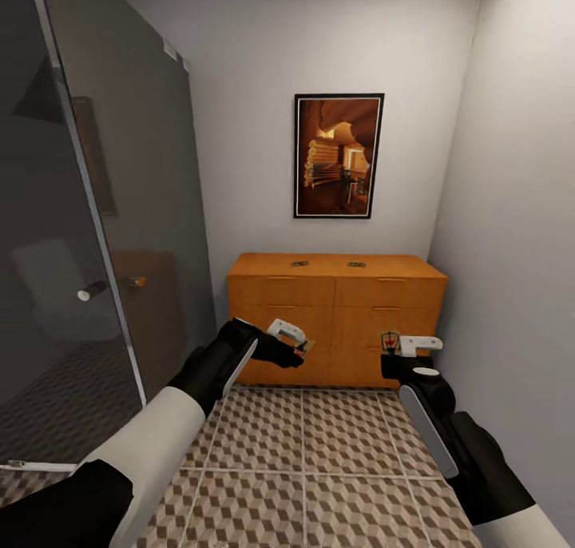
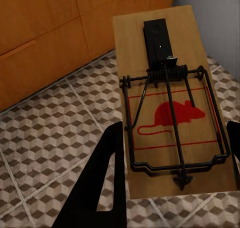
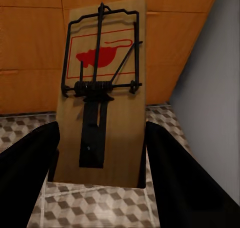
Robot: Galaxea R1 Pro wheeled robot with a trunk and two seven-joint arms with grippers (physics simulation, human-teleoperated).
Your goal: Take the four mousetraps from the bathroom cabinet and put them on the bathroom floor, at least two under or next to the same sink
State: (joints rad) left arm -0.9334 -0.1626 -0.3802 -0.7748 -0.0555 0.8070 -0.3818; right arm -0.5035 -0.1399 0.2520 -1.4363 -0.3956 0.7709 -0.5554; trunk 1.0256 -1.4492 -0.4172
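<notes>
The orange-brown cabinet (image 1: 335,300) stands against the far wall, with two mousetraps (image 1: 299,264) (image 1: 356,264) lying on its top. My left gripper (image 1: 297,348) hovers in front of the cabinet's left drawers, shut on a tan mousetrap (image 2: 170,113) with a red mouse print. My right gripper (image 1: 391,355) is shut on another mousetrap (image 3: 102,98) in front of the right drawers. Both held traps hang above the cube-patterned bathroom floor (image 1: 319,452). The sink is out of view.
A dark glass shower door (image 1: 96,212) with a round handle (image 1: 92,291) runs along the left. A grey wall (image 1: 511,252) closes the right side. A framed picture (image 1: 338,155) hangs above the cabinet. The tiled strip between door and wall is narrow.
</notes>
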